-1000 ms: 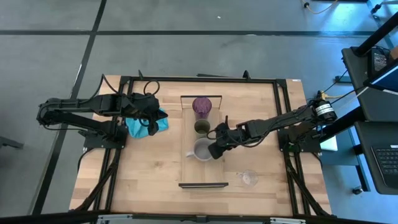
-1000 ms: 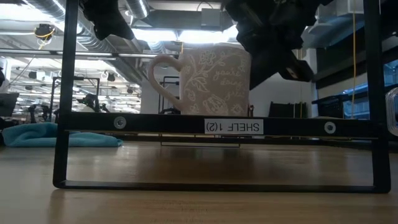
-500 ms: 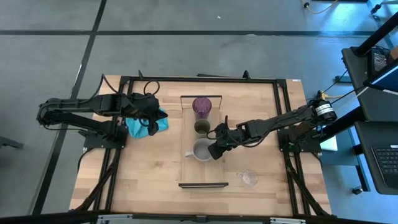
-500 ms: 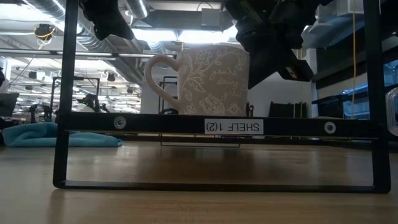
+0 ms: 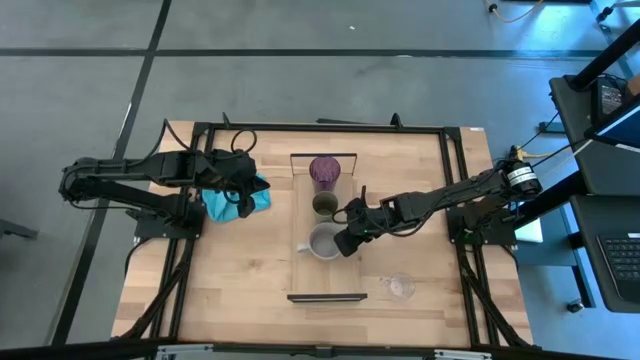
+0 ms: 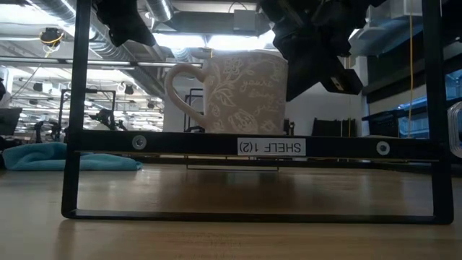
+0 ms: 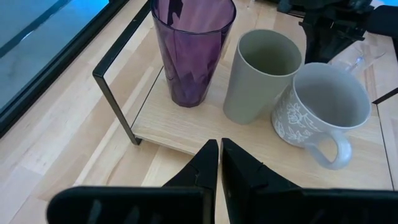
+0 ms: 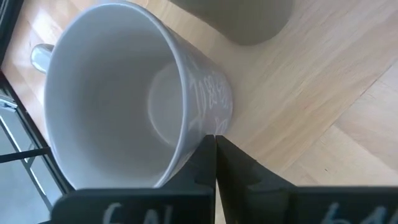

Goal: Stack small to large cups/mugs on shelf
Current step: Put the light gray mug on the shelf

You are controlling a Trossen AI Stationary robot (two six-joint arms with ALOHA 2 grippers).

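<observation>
On the light-wood shelf (image 5: 300,272) stand, in a row from far to near, the purple tumbler (image 5: 325,170), the olive cup (image 5: 324,204) and the grey flowered mug (image 5: 325,241), its handle (image 5: 303,248) toward the table's left. The tiny clear glass (image 5: 401,286) stands on the tabletop right of the shelf. My right gripper (image 5: 345,242) is shut, against the mug's right side. My left gripper (image 5: 245,206) is shut and empty, above the teal cloth (image 5: 222,200) left of the shelf. My right gripper pushes with its shut fingertips (image 8: 210,148) against the mug's outer side wall (image 8: 208,121), on the side opposite the handle. The fingers come from the table's right, slanting down. The mug stands on its base on the shelf board.
The shelf's black end frame (image 6: 180,144) bears a label and crosses the low view. Black rails (image 5: 195,200) run along the tabletop's sides. Bare board (image 5: 330,280) lies on the shelf near of the mug.
The grey mug has slid a little toward the table's left along the shelf board, with my right gripper's shut fingers against its side. It stays on its base.
</observation>
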